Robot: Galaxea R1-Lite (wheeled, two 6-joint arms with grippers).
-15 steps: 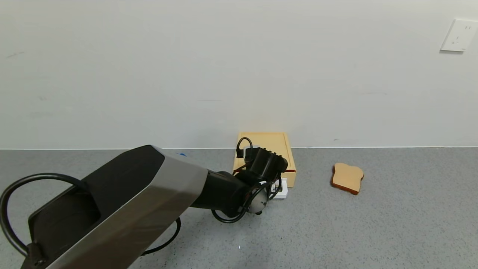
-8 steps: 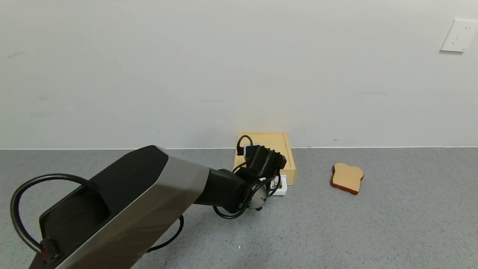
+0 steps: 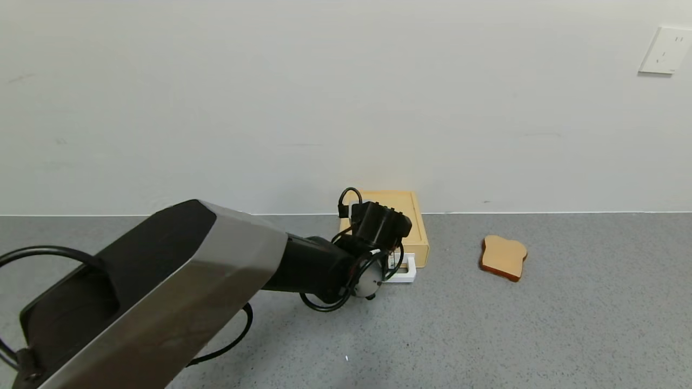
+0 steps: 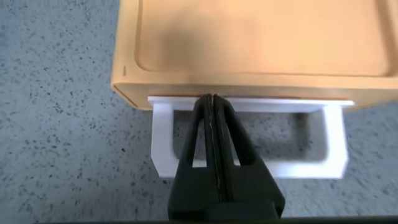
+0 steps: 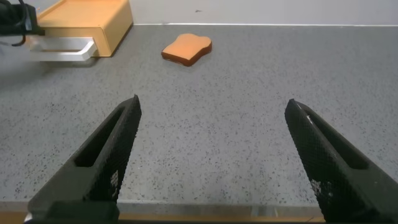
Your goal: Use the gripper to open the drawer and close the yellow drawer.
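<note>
Nearest, at the table's [image 5: 205, 124] front edge, the right pincer [image 5: 211, 158] hangs idle with its fingers spread wide apart, holding nothing. Farther in, the left pincer [image 4: 213, 134] has its narrow black fingers [image 4: 202, 124] pressed flat together, tips above the white loop handle [image 4: 249, 167] and touching the front of the pale yellow drawer [image 3: 406, 229], gripping nothing. That drawer sits pushed flush into its casing at the table's far edge against the wall, with a toast slice [image 3: 503, 257] well apart toward the right.

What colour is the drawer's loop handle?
White handle, clearest in the left wrist view.
</note>
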